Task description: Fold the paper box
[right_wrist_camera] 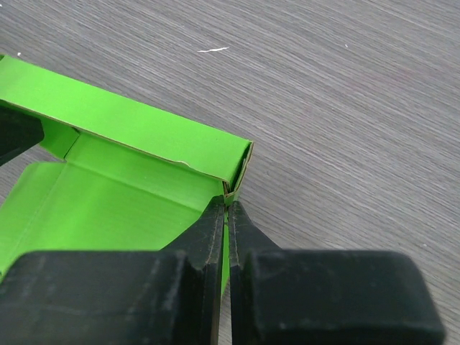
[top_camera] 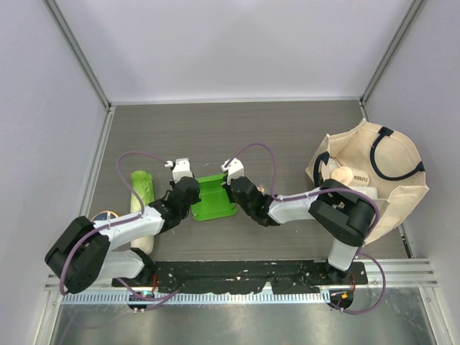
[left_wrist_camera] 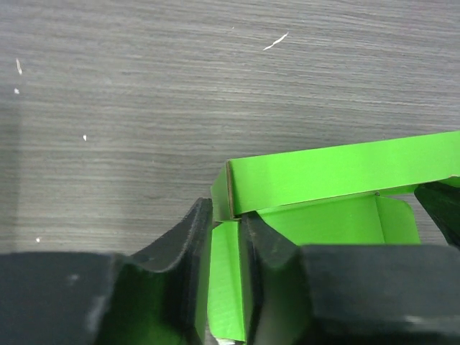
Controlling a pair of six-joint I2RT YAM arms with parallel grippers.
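The paper box (top_camera: pixel 213 198) is lying between both jaws. The right jaws are pinching one wall so it is standing up. The left jaws are sitting narrow around the other wall; whether they are gripping, I cannot tell.

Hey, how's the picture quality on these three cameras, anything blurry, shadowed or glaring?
Top view: even, soft light, all sharp, faint shadows under the arms on the table. Left wrist view: left fingers near the lens dark and blurred, box and table grain crisp, shadow along the far left. Right wrist view: right fingers soft, box edge sharp, no glare.
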